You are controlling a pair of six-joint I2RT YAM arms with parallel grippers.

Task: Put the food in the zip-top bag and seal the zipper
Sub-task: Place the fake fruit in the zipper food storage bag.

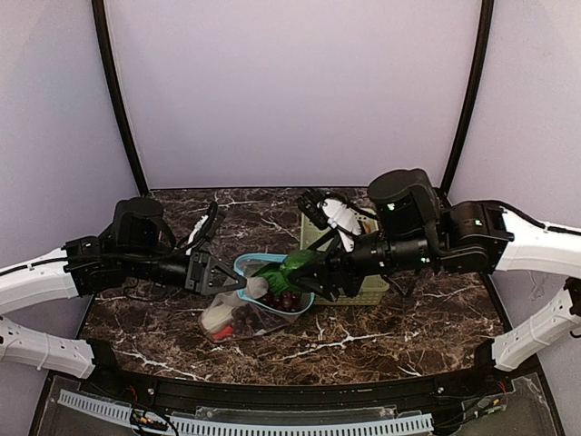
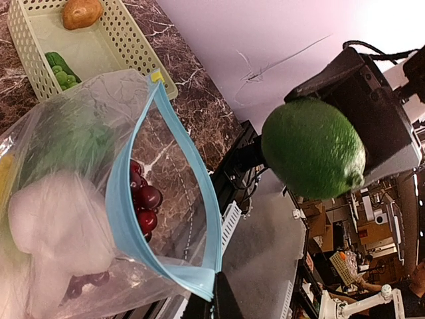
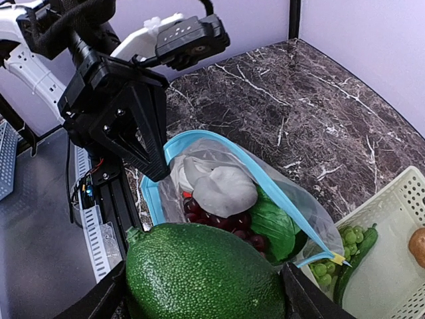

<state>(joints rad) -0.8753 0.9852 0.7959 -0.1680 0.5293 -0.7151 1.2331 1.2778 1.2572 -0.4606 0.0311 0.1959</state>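
Though the top view obscures it, wrist views show my right fingers [image 3: 302,298] clenching a green fruit [image 3: 199,272]; left fingers [image 3: 149,149] pinch the zipper [image 2: 114,193] open.

Glossy clear zip-top bag [image 2: 73,119] on a polished, marble-patterned table [image 3: 279,100].
Its film is crinkled, the zipper [image 2: 114,199] smooth teal plastic; grapes [image 2: 147,197] shine, the green toy fruit [image 3: 199,272] is matt and pebbled, the basket [image 2: 136,43] matt perforated plastic.

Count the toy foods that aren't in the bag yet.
4. A round green fruit held in the right gripper near the open mouth of the bag; a brown potato, green grapes and a green cucumber lying in the basket. Others may be hidden there.
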